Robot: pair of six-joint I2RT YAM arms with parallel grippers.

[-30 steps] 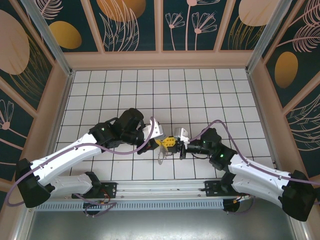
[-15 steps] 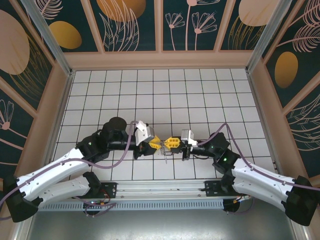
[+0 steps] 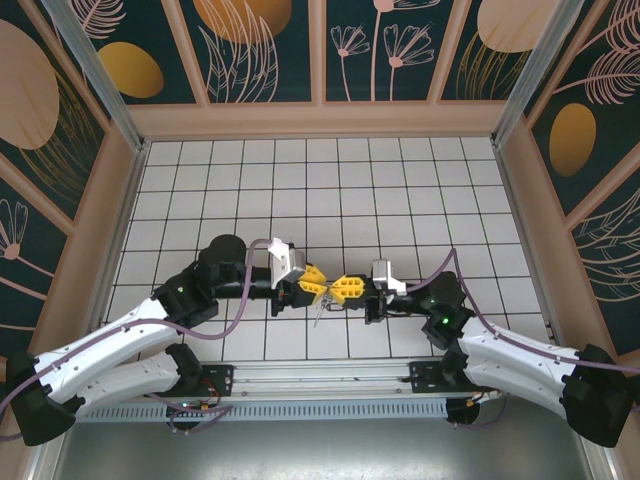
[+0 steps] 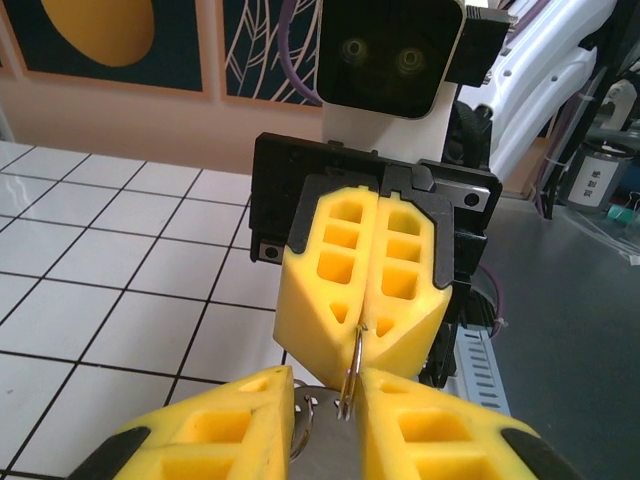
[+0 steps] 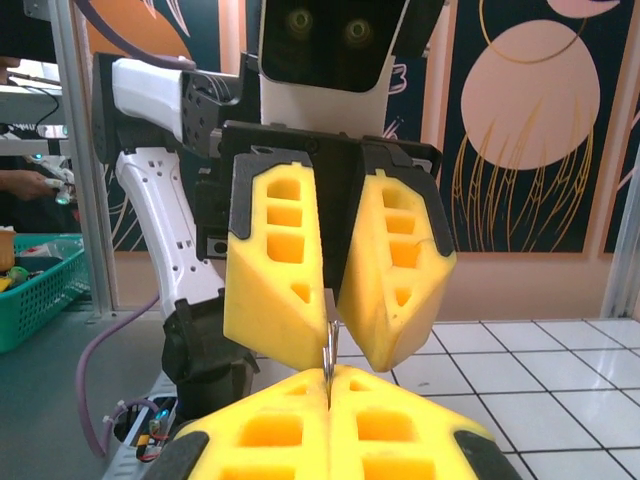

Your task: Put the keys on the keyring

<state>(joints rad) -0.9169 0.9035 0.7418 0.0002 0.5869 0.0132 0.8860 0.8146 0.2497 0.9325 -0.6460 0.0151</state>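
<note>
1. overhead view. i see the left gripper (image 3: 318, 285) and the right gripper (image 3: 338, 289) tip to tip in the lower middle of the frame, above the white tiled table (image 3: 350, 190). a thin pale piece of metal (image 3: 319, 312) hangs just below the meeting point. from here it is too small for me to resolve.

2. right gripper. in the left wrist view it sits in the centre of the frame, facing the camera. its two yellow pads (image 4: 335, 265) are pressed flat together. the tips pinch the upper end of the keyring (image 4: 352, 375), a thin wire loop seen edge-on. in the right wrist view the same loop shows as a thin metal line standing up from the seam between the closed pads at bottom centre.

3. left gripper. its pads (image 4: 220, 425) stand a narrow gap apart (a slim v in the right wrist view, widest toward the base). the keyring drops into that gap and lies against the pad on the right side of the left wrist frame. i cannot tell whether the pads press on the metal or merely flank it.

4. the key (image 4: 305, 418). a small silvery flat piece with a hole sits at bottom centre of the left wrist view. it is in the same gap, just beside the loop, touching the pad on the left side of the frame. i cannot tell whether it is threaded on the loop.
</note>
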